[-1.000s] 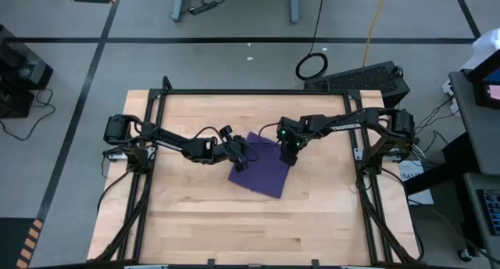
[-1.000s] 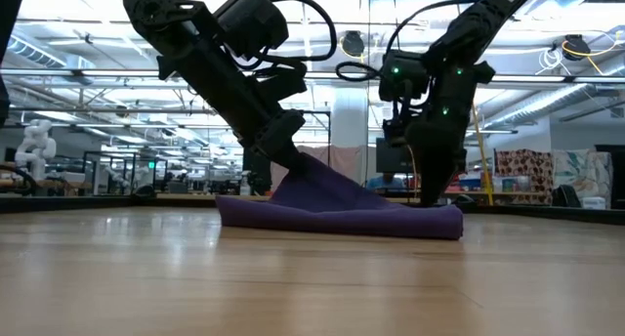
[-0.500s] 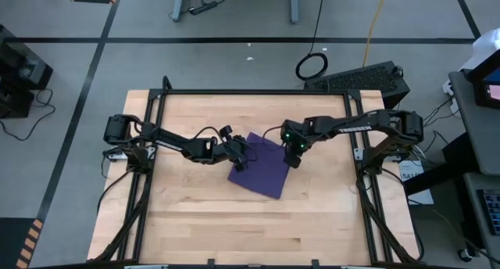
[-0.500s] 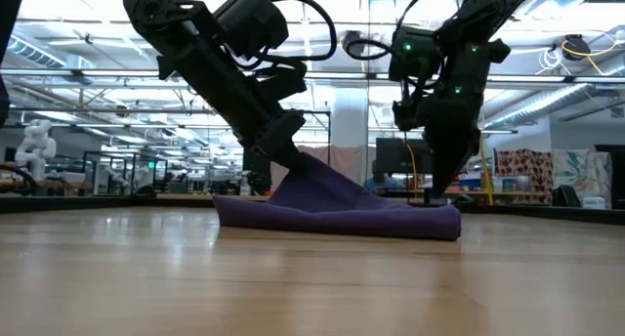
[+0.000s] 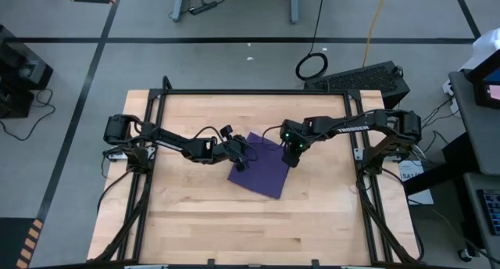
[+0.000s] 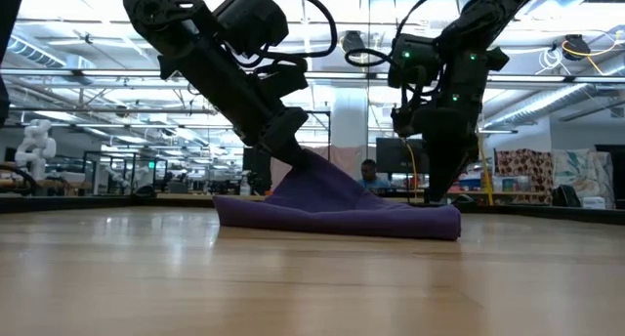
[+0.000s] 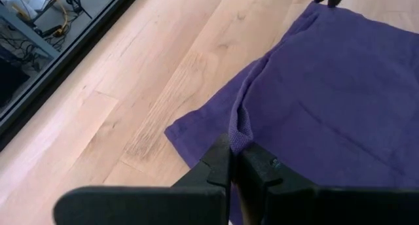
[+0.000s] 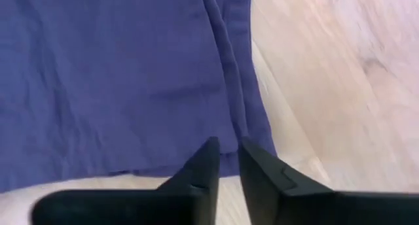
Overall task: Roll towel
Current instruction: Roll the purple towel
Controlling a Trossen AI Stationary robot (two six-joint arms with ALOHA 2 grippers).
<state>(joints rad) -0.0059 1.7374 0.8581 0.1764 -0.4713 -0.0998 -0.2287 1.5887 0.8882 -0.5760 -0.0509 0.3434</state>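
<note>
Towel (image 5: 262, 171): flat, you have no roll yet.
Left gripper (image 7: 237, 146): pinching its lifted edge.
Right gripper (image 8: 226, 161): narrow gap, empty, above the corner.

Purple towel (image 5: 262, 172) lies mid-table — mostly flat, one edge lifted.

text: you can read "TROSSEN" | on: right arm (image 5: 351, 128) forearm, high view | nothing else legible
</note>
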